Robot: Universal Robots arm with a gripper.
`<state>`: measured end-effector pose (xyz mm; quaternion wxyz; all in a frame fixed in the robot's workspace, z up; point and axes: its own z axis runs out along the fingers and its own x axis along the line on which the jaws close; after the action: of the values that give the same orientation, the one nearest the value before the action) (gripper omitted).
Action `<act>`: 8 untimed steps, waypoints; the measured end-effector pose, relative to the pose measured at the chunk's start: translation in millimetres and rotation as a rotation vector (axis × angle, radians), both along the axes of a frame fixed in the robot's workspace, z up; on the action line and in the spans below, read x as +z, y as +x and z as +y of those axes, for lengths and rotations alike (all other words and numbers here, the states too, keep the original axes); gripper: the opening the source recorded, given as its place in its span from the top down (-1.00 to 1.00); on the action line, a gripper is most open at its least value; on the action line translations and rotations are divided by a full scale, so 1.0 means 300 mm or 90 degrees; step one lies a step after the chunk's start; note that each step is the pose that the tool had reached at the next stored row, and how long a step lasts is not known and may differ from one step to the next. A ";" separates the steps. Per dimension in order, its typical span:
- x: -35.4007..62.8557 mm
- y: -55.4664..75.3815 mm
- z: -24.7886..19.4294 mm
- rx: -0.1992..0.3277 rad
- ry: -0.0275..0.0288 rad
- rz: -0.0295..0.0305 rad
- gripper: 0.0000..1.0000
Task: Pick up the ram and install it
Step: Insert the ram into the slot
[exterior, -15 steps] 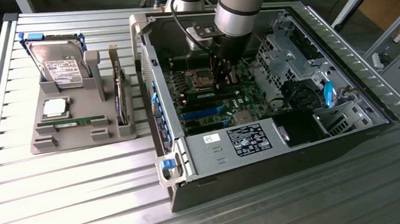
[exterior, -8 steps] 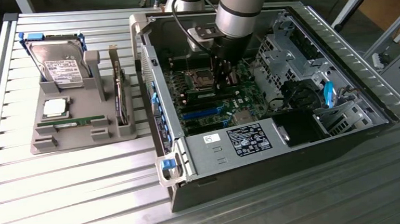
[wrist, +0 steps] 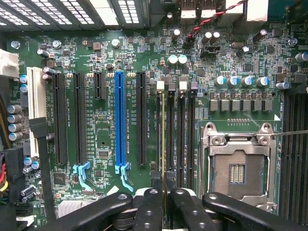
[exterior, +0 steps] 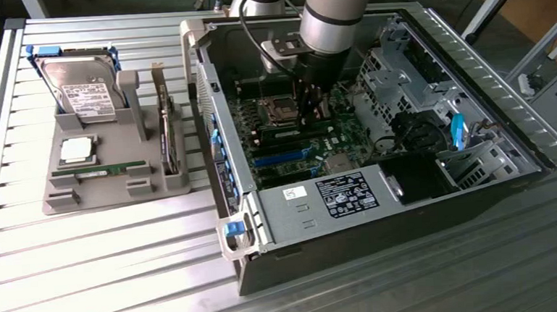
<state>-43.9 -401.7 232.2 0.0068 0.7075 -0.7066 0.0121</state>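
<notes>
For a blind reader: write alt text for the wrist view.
The black pincer, shut on the ram, holds the thin stick edge-on over the motherboard's memory slots. The empty processor socket lies beside the slots, with a blue expansion slot on their other side.

I see strong glare on ribbed silver metal table (exterior: 119, 238); open grey computer case (exterior: 292, 213) interior dim, shadowed; green motherboard (wrist: 106, 139) evenly lit, sharp.

The parts holder (exterior: 106, 177) sits to the exterior view's left of the open computer case (exterior: 467, 72), hard drive (exterior: 86, 91) standing in it.
</notes>
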 end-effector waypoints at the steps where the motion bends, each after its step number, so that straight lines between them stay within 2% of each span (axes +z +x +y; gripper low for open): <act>1: 0.000 0.000 0.000 0.000 0.0002 -0.0001 0.75; 2: 0.000 0.000 0.000 0.000 0.0001 -0.0001 0.62; 6: 0.003 0.000 0.000 0.000 0.0000 0.0000 0.62; 8: 0.019 0.000 0.000 0.000 0.0000 0.0000 0.62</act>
<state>-43.9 -401.7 238.0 0.0068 0.7075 -0.7066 0.0121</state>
